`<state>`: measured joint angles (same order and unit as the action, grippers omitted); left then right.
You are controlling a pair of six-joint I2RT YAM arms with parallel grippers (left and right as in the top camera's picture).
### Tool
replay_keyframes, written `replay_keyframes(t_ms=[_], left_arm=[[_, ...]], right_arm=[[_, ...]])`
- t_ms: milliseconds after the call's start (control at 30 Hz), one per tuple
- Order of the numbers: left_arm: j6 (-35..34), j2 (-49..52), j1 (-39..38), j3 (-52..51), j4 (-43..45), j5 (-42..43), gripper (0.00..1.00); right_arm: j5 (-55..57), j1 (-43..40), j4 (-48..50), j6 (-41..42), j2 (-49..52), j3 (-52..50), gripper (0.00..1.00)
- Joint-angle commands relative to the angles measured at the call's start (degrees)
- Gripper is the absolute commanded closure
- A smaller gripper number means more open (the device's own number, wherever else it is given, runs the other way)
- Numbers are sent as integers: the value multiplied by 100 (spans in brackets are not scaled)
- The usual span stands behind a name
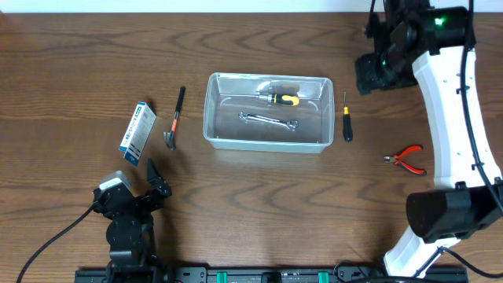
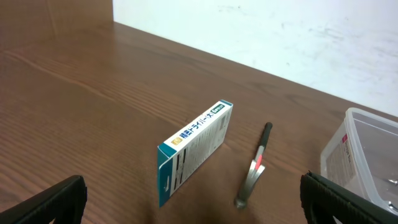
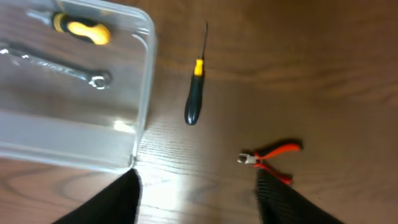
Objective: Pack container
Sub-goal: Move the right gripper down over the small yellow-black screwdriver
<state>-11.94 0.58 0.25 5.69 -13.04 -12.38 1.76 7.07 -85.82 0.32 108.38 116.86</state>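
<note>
Overhead is evenly lit and sharp, with short faint shadows. The right wrist view is blurred throughout, with pale glare on the brown wooden desk (image 3: pixel 184 190) at 6 o'clock.

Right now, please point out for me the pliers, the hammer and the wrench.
pliers (image 3: pixel 261 158): right wrist view, near the pivot, where the red handles begin.
hammer (image 2: pixel 255 165): left wrist view, on the red band of the handle.
wrench (image 1: pixel 268 121): overhead view, middle of the shaft.
</note>
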Motion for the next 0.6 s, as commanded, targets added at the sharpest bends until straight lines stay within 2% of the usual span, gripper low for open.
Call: replay_keyframes(t_ms=[0,200,567], left_arm=[[55,-35,-22,-140,-50,-28,2],[55,-35,-22,-140,-50,-28,2],[55,-35,-22,-140,-50,-28,2]], right_arm=[[63,-35,216,179,50,-522,53],[61,-26,957,557,50,-1665,67],[59,-31,2308,999,50,-3265,58]])
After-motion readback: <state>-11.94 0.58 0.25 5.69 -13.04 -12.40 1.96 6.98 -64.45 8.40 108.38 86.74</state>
